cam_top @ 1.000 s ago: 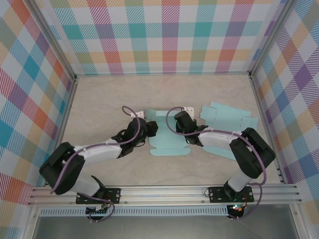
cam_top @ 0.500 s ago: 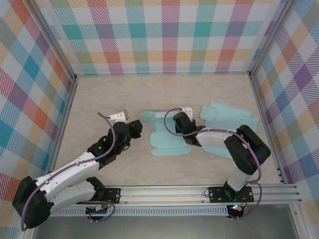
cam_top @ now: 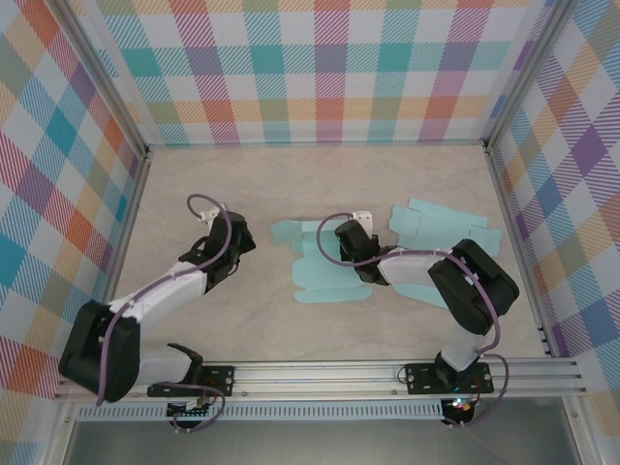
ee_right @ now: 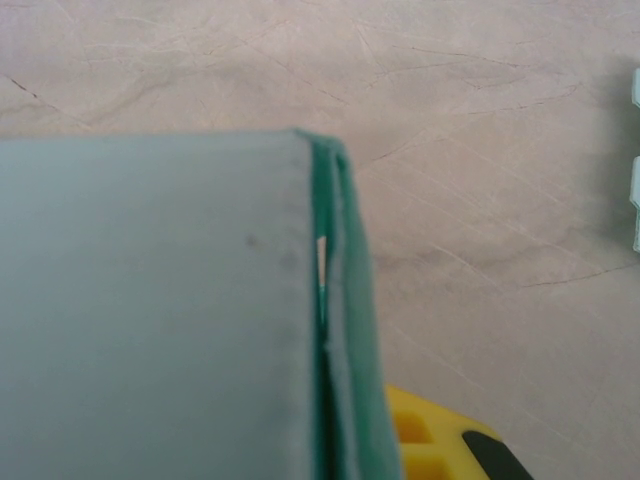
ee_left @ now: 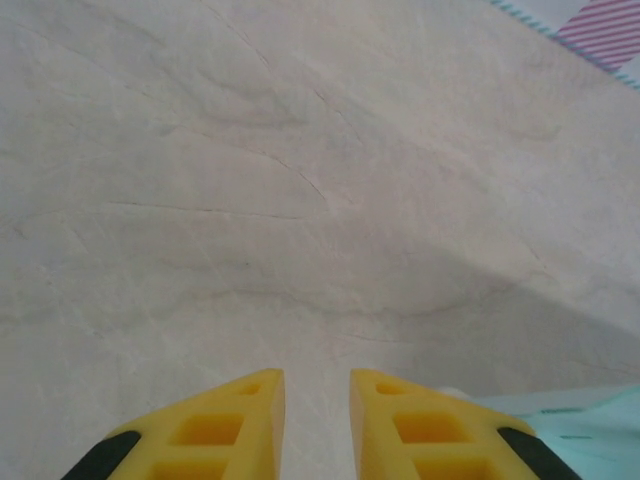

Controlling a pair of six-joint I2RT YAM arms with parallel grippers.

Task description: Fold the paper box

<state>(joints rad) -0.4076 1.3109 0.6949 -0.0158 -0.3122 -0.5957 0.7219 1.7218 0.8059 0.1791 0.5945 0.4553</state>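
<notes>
The paper box [cam_top: 325, 279] is a flat teal sheet at the table's middle, with one flap folded up. My right gripper [cam_top: 341, 240] is shut on that doubled flap [ee_right: 335, 300] at the sheet's upper edge. One yellow finger [ee_right: 425, 438] shows beside the flap, and the other is hidden behind the paper. Off to the left of the sheet, my left gripper [cam_top: 242, 242] hovers over bare table. Its yellow fingers stand a little apart around the midpoint [ee_left: 317, 385] with nothing between them. A corner of the box [ee_left: 595, 425] shows at the lower right of the left wrist view.
More flat teal box blanks [cam_top: 441, 228] lie at the right of the table, their edge [ee_right: 636, 180] in the right wrist view. Plaid walls enclose the table on three sides. The metal rail [cam_top: 320, 373] runs along the near edge.
My left arm has swung left, off the sheet, to bare table. The right gripper keeps its hold on the flap, and the sheet has barely moved.
</notes>
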